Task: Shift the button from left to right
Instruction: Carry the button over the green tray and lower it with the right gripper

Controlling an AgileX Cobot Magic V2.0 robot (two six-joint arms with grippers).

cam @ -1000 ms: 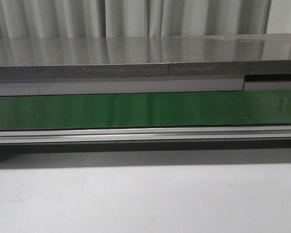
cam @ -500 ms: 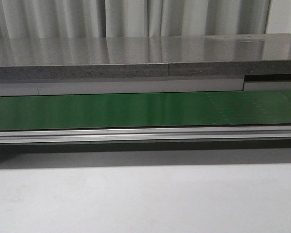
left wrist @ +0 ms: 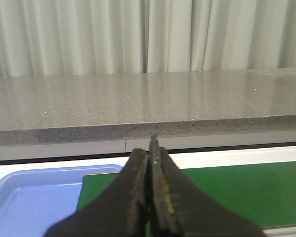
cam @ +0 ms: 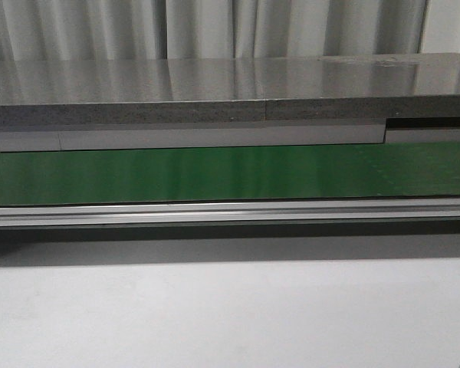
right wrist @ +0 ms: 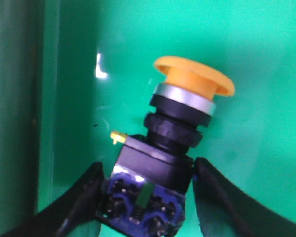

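Observation:
The button shows only in the right wrist view: a yellow-orange cap, a silvery band and a black body with a blue terminal base. It sits tilted over the green belt. My right gripper has a finger on each side of the black body and is shut on it. My left gripper is shut and empty, above the belt's end beside a blue tray. Neither gripper nor the button shows in the front view.
The green conveyor belt runs across the front view with an aluminium rail along its near side. A grey stone counter and curtains stand behind it. A white table surface lies in front.
Faint marks on the green belt have drifted to the right in the front view. Nothing else there has changed.

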